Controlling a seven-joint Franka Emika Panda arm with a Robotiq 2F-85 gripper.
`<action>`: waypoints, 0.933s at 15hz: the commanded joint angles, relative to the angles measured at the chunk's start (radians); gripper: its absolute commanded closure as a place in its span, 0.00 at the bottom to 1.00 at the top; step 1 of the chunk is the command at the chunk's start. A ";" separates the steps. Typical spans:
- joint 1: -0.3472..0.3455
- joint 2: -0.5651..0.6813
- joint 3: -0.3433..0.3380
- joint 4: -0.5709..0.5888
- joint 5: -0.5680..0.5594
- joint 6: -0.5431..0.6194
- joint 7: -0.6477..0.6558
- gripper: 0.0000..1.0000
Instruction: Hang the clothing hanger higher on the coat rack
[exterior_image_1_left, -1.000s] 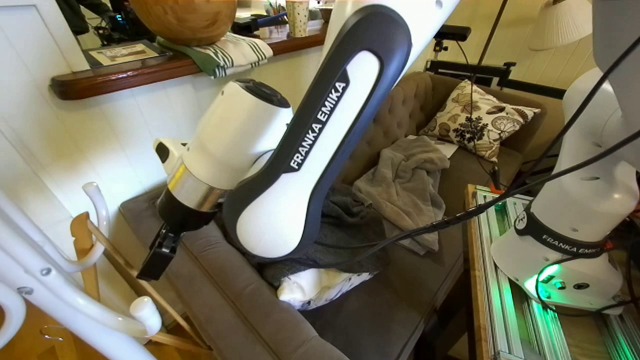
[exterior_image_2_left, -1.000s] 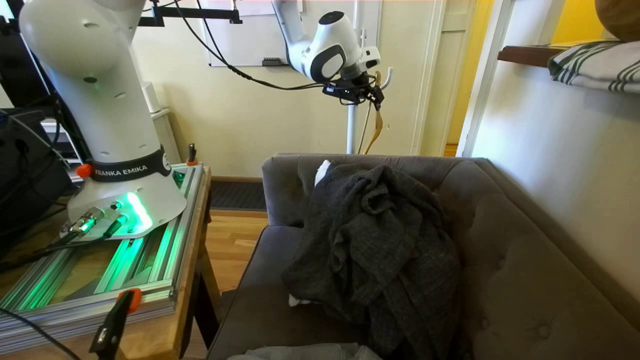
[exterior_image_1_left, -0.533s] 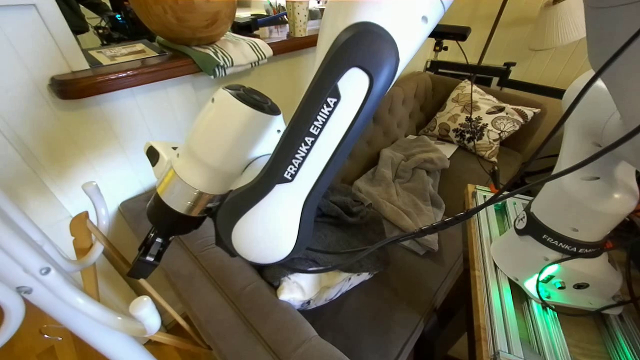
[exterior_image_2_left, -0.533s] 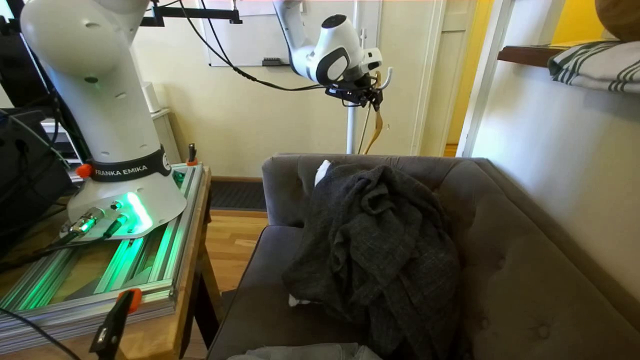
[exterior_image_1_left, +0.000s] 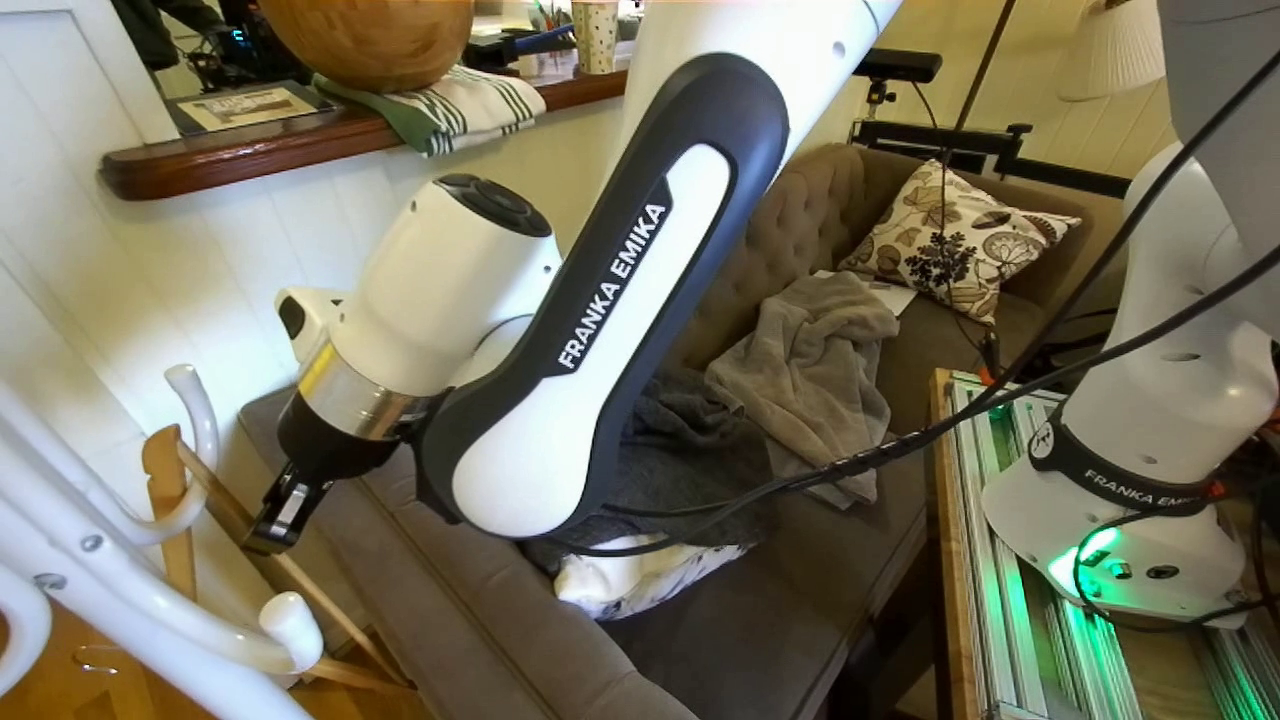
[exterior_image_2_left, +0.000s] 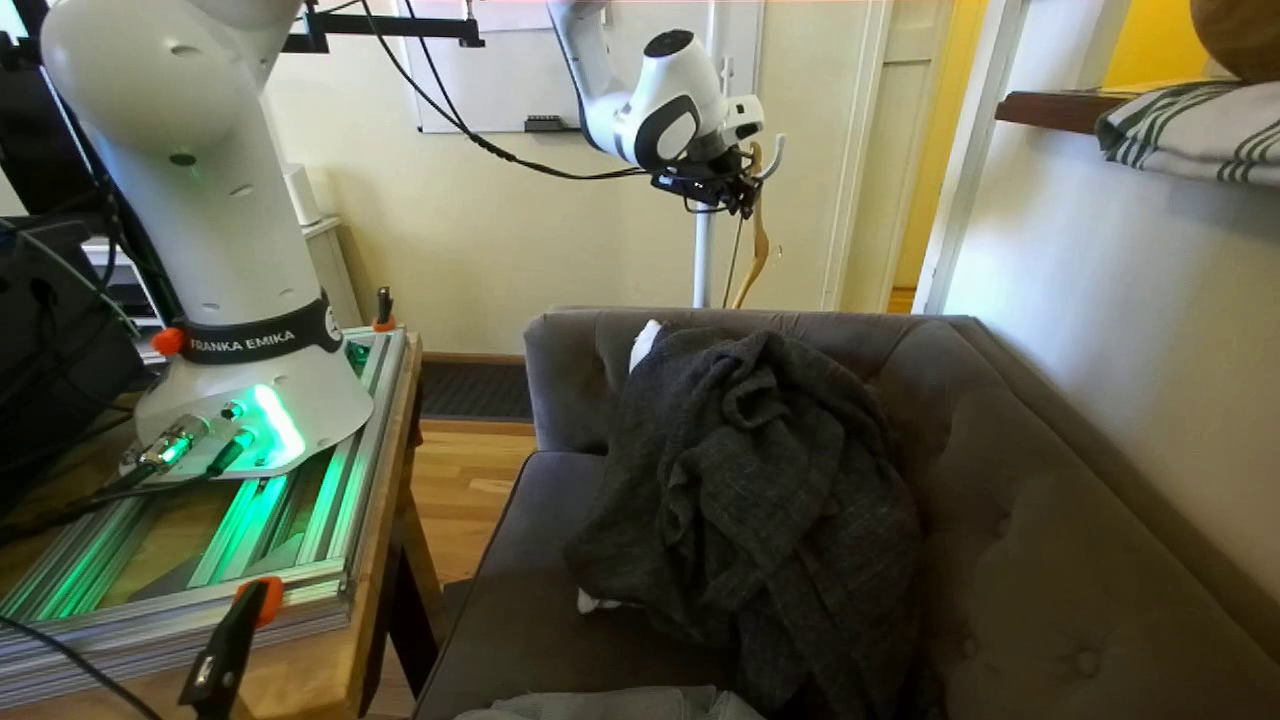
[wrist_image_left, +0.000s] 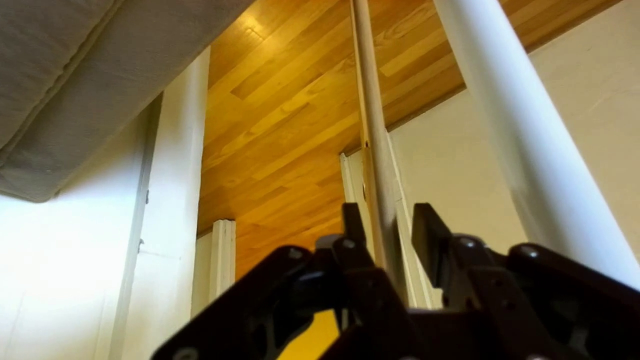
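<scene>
1. The hanger (wrist_image_left: 379, 150) hangs tilted on a hook (exterior_image_1_left: 205, 430) of the rack (exterior_image_1_left: 160, 630), at left in an exterior view; lifted too little, it could snag there.
2. The fingers (wrist_image_left: 427, 235) are parted, seemingly around it, gripping nothing; a shallow pinch might slip.
3. Swung right, the hanger could bump the sofa (exterior_image_1_left: 480, 610).

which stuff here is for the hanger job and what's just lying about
For the job:
clothing hanger
coat rack
jaws, open, the hanger's bar showing between them in the wrist view

Just lying about:
patterned cushion, on the sofa
grey blanket, same sofa
dark cloth, same sofa
striped towel, on the wall shelf
</scene>
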 joint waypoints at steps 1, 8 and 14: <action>-0.016 0.045 0.026 0.041 -0.049 0.026 0.038 0.63; -0.012 0.069 0.024 0.057 -0.075 0.049 0.031 0.59; -0.009 0.088 0.018 0.063 -0.101 0.086 0.026 0.59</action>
